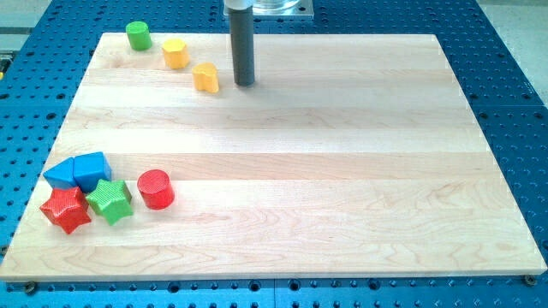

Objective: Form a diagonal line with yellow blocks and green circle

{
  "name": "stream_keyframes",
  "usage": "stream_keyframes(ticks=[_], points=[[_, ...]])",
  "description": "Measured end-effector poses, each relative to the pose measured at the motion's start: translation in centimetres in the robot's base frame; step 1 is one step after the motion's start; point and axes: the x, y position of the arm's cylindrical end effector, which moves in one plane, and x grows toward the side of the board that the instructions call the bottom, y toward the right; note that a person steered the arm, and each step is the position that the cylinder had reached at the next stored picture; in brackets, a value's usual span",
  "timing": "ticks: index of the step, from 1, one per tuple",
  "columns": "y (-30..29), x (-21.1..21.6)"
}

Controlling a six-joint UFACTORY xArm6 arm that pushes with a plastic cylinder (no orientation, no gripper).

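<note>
The rod point(243, 43) is cut off by the view's top edge. A blue block point(60, 174) sits partly hidden behind its blue neighbour point(92, 169).

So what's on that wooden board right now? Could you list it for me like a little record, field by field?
surface: wooden board on a blue perforated table
diagonal row, view's top left: green cylinder, yellow hexagonal block, yellow block
my tip: just to the view's right of the lowest yellow block, a small gap between
cluster, view's bottom left: two blue blocks, red star, green star, red cylinder
rest of task: the three blocks already lie along a slant
</note>
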Motion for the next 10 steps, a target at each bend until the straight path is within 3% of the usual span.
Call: stream_keyframes(ticks=[2,3,5,10], points=[[-3.5,0.4],[0.9,1.9],[9.5,8.9],[9.2,9.1]])
